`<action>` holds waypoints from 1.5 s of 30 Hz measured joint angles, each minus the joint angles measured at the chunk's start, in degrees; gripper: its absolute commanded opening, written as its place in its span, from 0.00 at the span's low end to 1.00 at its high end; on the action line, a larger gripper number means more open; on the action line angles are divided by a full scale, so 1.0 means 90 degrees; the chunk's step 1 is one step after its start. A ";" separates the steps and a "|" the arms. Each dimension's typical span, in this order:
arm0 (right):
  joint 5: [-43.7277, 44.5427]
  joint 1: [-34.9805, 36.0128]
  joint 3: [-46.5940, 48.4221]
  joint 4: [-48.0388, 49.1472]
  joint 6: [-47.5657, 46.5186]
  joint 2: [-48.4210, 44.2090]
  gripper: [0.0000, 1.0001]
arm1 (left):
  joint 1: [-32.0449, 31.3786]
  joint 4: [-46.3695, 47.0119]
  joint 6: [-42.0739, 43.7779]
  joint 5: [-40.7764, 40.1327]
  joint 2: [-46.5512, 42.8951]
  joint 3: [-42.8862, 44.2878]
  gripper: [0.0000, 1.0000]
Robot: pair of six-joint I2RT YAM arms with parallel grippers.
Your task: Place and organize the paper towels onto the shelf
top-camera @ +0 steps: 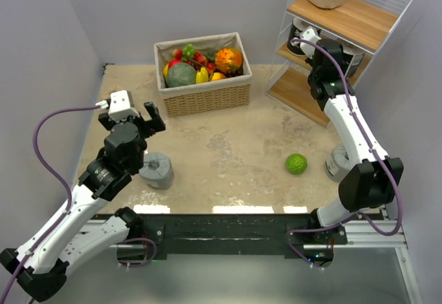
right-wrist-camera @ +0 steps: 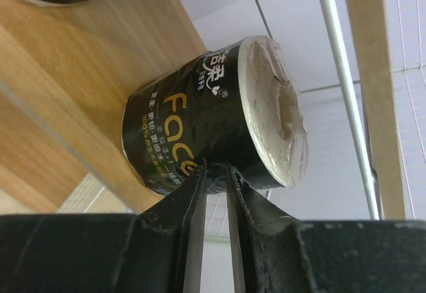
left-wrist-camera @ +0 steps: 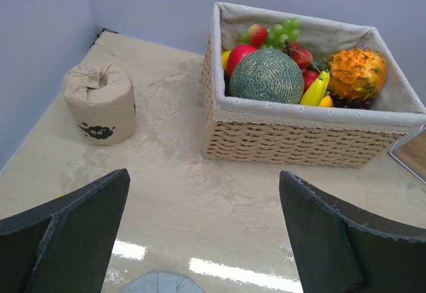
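On the middle board of the shelf [top-camera: 359, 24], at the far right of the table [top-camera: 228, 145], your right gripper [right-wrist-camera: 214, 168] has its jaws almost together, tips against the lower side of the black roll [right-wrist-camera: 200, 116]. Whether they pinch any wrapper, you cannot tell from the wrist view.

How will that roll handle?

Light and soft, I'd judge: crinkly wrap over squashy paper, glossy enough to slide on the wood. You'd do best to take it across the round flank at mid-height, jaws wide. A nip at the rim would likely only tug the wrapper.

Which way does it point?

Its white end faces away from the board, so you can read it as standing on end, axis upright. It is squat, so that axis is barely the longer one. The wrist view is rolled, so treat this as a judgement.

And the left side?

Your left gripper [left-wrist-camera: 205, 193] hangs wide open and empty at the near left, with a grey roll [top-camera: 157, 169] just beside it and a tan roll [left-wrist-camera: 100, 103] farther off, left of the basket [left-wrist-camera: 299, 140].
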 measured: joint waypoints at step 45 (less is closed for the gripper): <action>-0.3060 0.1392 -0.2854 -0.1683 0.7378 -0.3014 0.55 | -0.0121 -0.3504 -0.3089 0.1855 0.2217 -0.0340 0.85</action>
